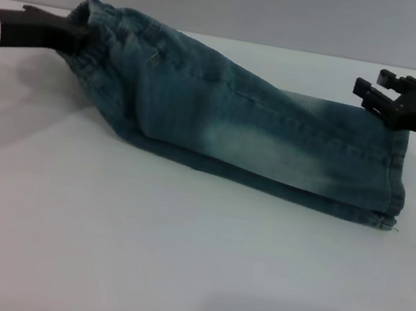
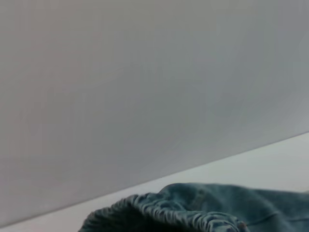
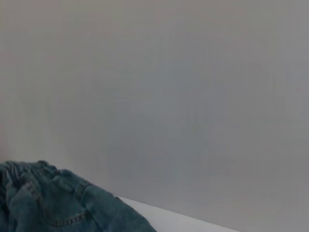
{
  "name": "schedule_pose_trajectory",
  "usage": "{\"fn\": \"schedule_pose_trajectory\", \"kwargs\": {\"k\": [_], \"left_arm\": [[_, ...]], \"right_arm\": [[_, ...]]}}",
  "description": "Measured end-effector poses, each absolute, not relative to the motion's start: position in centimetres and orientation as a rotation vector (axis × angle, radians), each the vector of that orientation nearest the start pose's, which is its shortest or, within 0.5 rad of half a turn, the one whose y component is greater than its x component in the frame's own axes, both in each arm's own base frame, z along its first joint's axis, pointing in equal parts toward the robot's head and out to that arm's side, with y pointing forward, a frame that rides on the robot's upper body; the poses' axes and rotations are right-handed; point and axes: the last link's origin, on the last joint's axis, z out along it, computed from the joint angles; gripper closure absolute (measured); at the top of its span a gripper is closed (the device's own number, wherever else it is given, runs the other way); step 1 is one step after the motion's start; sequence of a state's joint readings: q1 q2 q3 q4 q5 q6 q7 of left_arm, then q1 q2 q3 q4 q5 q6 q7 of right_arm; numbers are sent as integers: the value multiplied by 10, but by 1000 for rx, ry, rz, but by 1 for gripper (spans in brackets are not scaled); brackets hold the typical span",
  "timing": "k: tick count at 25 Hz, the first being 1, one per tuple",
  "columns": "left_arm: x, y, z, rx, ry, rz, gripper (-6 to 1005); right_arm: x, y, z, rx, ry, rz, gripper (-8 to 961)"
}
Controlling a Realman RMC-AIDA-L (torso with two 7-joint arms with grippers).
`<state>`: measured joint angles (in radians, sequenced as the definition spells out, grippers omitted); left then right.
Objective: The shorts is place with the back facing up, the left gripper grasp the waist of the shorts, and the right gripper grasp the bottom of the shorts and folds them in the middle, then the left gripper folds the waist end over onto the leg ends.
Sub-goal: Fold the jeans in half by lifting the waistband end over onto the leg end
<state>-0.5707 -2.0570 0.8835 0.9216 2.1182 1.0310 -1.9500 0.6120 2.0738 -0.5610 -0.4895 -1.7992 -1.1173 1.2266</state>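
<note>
A white table (image 1: 173, 269) fills the head view, with a pale grey wall (image 1: 234, 0) behind it. Across the table's far half lie the shorts (image 1: 236, 128), already folded lengthwise into one long band of faded blue denim that runs from the left rear down to the right front, with whitish worn patches along the middle. The lower layer shows as a thin edge under the upper one near the hems.

The waist of the shorts (image 1: 93, 32) sits at the left end (its puckered elastic is plain in the left wrist view (image 2: 169, 212) as well), raised a little above the table. The left gripper (image 1: 73, 31) reaches in from the left edge, its black fingers running into the gathered band and clamped on it.

The bottom of the shorts (image 1: 394, 187) lies at the right end, the stitched hems stacked and resting on the table. The right gripper (image 1: 378, 92) hangs just above and behind that end; its black fingers stand apart with a gap between them, holding nothing.

The right wrist view catches a pocket seam of the denim (image 3: 67, 212) low against the wall.
</note>
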Motion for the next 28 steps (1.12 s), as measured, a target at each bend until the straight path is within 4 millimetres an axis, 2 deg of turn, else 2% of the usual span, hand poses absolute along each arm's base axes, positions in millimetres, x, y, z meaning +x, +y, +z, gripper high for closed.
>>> {"fn": "schedule_pose_trajectory", "kwargs": {"k": [6, 17, 24, 28], "left_arm": [[-234, 417, 54, -2304, -850, -477, 966], [-192, 419, 75, -2325, -791, -744, 966], [-170, 414, 77, -2386, -747, -855, 965], [-165, 414, 74, -2412, -739, -865, 966]], "right_arm": [[275, 397, 2, -2264, 687, 672, 495], [257, 400, -36, -2429, 621, 512, 495], [245, 402, -46, -2483, 577, 494, 496], [234, 403, -54, -2529, 547, 497, 495]]}}
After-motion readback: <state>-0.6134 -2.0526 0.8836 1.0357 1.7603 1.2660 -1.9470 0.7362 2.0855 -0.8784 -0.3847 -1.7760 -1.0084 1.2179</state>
